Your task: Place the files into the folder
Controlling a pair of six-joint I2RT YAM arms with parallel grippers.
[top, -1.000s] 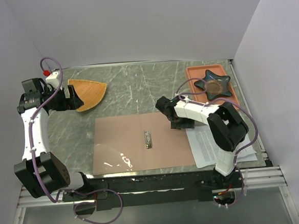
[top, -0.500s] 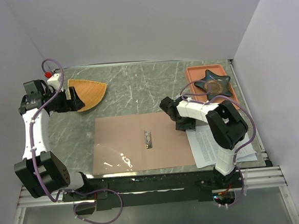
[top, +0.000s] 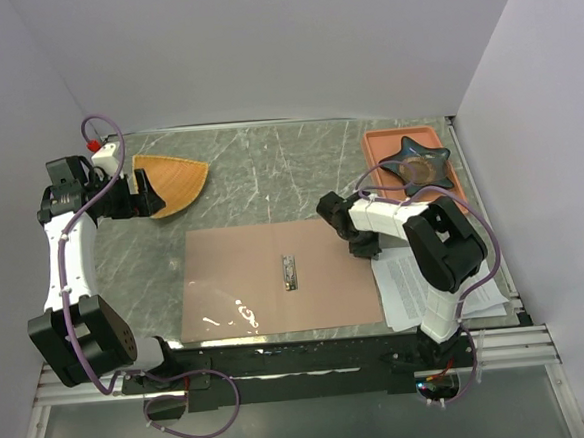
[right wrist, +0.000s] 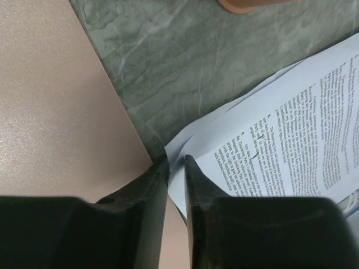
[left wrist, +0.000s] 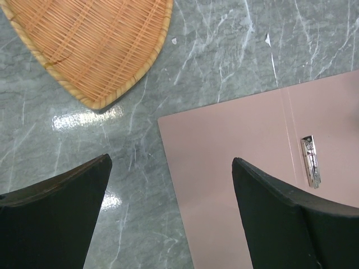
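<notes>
The pinkish-brown folder (top: 236, 283) lies open and flat at the table's middle, with a metal clip (top: 290, 272) on its crease. The files (top: 427, 285), white printed sheets, lie at its right edge near the front. My right gripper (top: 359, 246) is low at their top-left corner. In the right wrist view the right gripper (right wrist: 176, 159) has its jaws nearly together, with the files' (right wrist: 291, 129) lifted corner between them, beside the folder (right wrist: 50, 112). My left gripper (top: 155, 200) hangs open at far left. In its wrist view the left gripper (left wrist: 171, 161) holds nothing above the folder's corner (left wrist: 224, 134).
An orange fan-shaped woven plate (top: 174, 179) lies at the back left, also in the left wrist view (left wrist: 95, 45). A salmon tray (top: 377, 143) at the back right holds a dark star-shaped dish (top: 416, 165). Walls stand close on three sides.
My right gripper slid right off the folder's edge to the files' corner and its jaws closed on the paper. The left arm stayed put.
</notes>
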